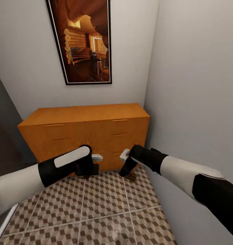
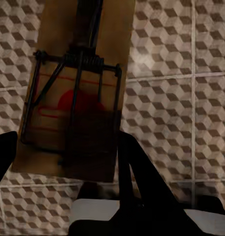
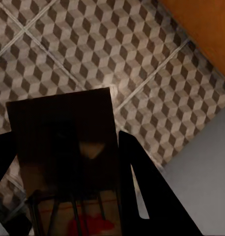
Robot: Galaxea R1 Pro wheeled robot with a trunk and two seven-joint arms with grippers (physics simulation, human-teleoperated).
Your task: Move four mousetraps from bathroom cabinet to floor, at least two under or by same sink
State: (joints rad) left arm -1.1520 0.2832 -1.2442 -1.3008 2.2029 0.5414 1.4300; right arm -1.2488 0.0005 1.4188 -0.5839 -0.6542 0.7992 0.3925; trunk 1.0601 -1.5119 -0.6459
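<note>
An orange wooden cabinet (image 1: 86, 132) stands against the back wall with its drawers shut. In front of it both arms reach down over the cube-patterned bathroom floor (image 1: 106, 204). My left gripper (image 1: 86, 170) is shut on a mousetrap (image 2: 73, 113), a wooden board with a wire spring and a red mark, held above the tiles (image 2: 166, 98). My right gripper (image 1: 126, 172) is shut on another mousetrap (image 3: 68, 147), whose brown edge (image 1: 131, 177) hangs just above the floor (image 3: 93, 44) near the cabinet's right corner (image 3: 210, 24). The sink is out of view.
A grey wall (image 1: 198, 102) runs close along the right side, right by my right arm. A framed picture (image 1: 84, 41) hangs above the cabinet. A dark surface (image 1: 4, 143) borders the left. Tiled floor stretches toward me.
</note>
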